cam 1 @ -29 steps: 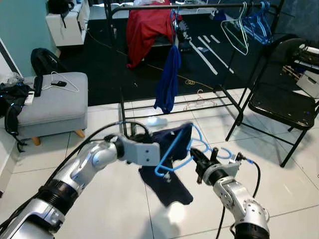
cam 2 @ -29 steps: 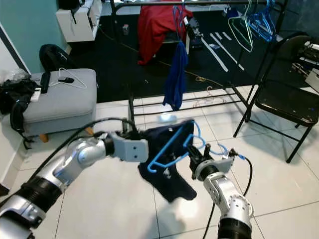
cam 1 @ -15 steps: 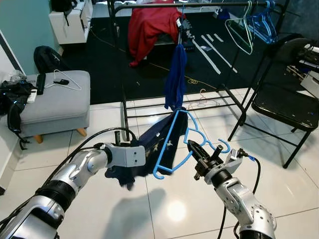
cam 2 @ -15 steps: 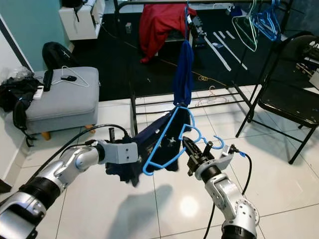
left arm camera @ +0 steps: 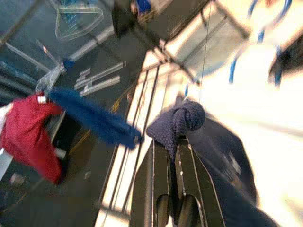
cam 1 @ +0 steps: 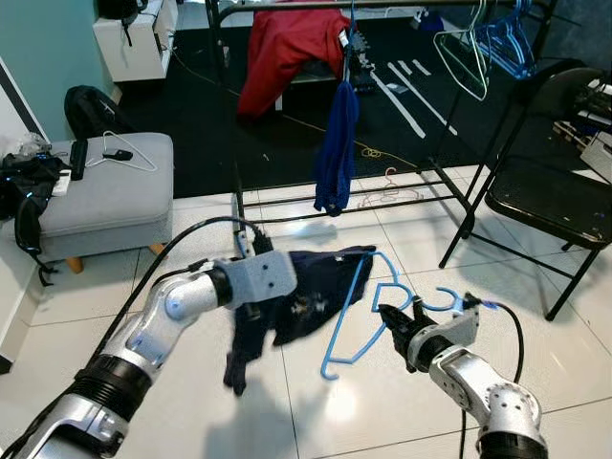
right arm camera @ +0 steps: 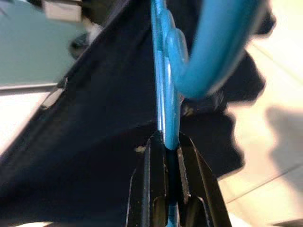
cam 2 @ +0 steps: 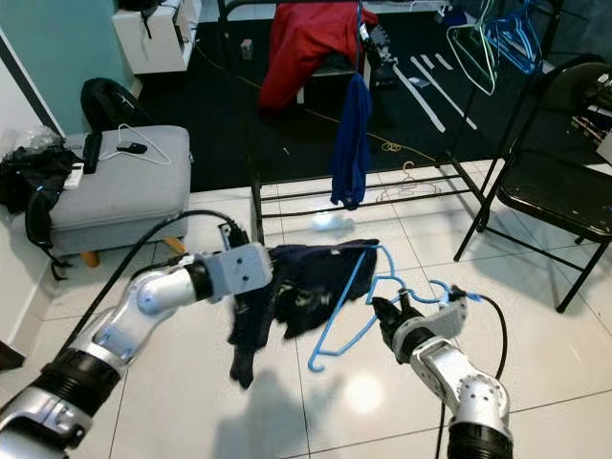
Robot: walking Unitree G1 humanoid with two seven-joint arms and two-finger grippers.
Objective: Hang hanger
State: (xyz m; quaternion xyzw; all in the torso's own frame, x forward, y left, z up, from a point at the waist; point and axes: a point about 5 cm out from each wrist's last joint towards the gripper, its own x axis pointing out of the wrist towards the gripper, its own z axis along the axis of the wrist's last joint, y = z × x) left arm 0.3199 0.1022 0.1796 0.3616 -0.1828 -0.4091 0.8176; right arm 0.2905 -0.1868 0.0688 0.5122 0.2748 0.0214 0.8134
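Your right fingers point(cam 1: 390, 322) clamp the blue hanger point(cam 1: 356, 306); left fingers point(left arm camera: 171, 163) pinch the dark garment point(cam 1: 306, 292) just beside it, likely keeping cloth spread. Rail point(cam 1: 287, 5) sits well beyond both.

A light blue hanger point(cam 1: 356, 316) carries a dark navy garment point(cam 1: 296, 296) with small pale marks.

Before me: grey ottoman point(cam 1: 105, 191), black folding chair point(cam 1: 545, 196), red garment point(cam 1: 282, 48), what I take for a backpack point(cam 1: 81, 110).
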